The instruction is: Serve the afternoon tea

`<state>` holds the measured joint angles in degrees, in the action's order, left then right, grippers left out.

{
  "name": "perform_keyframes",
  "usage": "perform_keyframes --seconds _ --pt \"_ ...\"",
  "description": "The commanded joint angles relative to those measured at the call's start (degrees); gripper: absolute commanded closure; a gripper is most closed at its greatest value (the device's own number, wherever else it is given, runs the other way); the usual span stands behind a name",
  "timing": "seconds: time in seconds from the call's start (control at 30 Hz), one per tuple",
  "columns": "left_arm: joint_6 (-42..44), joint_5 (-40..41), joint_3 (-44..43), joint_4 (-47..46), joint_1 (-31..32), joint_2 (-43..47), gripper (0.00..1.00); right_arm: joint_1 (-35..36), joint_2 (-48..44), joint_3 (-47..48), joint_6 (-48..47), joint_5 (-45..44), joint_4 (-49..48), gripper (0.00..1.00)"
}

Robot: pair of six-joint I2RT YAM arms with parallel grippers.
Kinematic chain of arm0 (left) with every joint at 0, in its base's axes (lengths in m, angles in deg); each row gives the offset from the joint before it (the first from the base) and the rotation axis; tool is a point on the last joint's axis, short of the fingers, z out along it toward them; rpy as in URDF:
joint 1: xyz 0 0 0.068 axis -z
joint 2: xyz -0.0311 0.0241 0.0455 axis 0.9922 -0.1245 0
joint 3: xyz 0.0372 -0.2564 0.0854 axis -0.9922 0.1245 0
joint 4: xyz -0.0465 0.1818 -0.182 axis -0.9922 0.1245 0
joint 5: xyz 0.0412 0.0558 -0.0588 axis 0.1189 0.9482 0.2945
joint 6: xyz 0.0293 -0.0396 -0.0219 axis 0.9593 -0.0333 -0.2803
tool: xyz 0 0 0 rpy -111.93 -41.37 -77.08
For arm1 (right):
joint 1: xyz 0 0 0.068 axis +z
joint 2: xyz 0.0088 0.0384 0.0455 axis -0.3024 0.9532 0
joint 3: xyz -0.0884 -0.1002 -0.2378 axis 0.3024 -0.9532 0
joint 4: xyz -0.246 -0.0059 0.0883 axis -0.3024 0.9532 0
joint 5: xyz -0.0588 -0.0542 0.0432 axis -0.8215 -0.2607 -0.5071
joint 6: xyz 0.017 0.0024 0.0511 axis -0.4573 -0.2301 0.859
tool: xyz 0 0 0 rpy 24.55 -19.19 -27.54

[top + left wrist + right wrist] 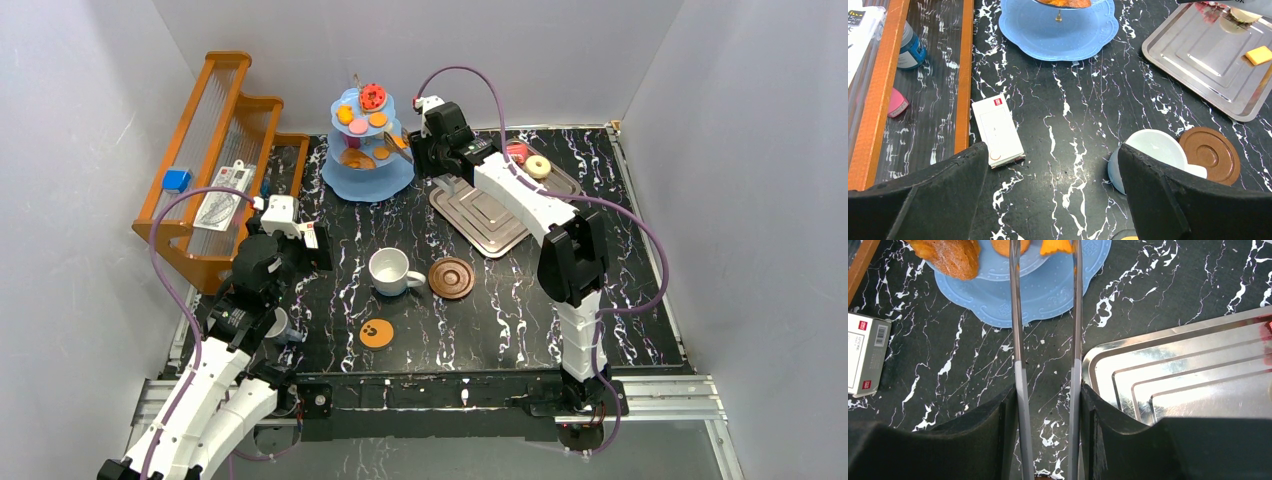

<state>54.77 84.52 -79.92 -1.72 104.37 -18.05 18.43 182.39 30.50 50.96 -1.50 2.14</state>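
Tongs (1016, 330) clasped in half-closed right pincer (1047, 395), tips reaching orange pastry (1055, 246) on blue stand (1048, 295), left pincer (1053, 150) spread wide, empty, above worktop (1073, 100) near mug (1155, 147)

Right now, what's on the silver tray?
On the silver tray: a white donut and a red pastry at the far corner, plus a small yellow piece. The right arm covers part of the tray from above.

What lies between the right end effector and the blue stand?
Metal tongs held by the right end effector reach over bare tabletop to the stand, per right wrist view.
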Motion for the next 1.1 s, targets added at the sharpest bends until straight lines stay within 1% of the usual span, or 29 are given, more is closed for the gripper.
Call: perform_keyframes --seconds 0.0,0.27,0.6,0.77,1.07 --pt "0.1 1.1 -1.5 -0.6 0.3 0.5 0.02 -0.1 -4.1 3.7 -0.6 0.3 -1.2 0.48" --pt "0.1 1.1 -1.5 -0.5 0.3 0.6 0.02 -0.1 -4.8 3.7 -0.9 0.0 -0.5 0.46" --pt "0.1 1.2 -1.5 -0.4 0.3 0.7 0.02 -0.1 -9.6 0.6 -1.8 -0.9 -0.1 0.51" --pt "0.1 1.3 -1.5 -0.4 0.3 0.8 0.02 -0.1 -13.6 -4.6 -1.8 -2.9 0.5 0.51" --pt "0.1 1.1 -1.6 -0.4 0.3 1.0 0.02 -0.5 -22.5 -18.3 -1.7 -8.8 2.1 0.50"
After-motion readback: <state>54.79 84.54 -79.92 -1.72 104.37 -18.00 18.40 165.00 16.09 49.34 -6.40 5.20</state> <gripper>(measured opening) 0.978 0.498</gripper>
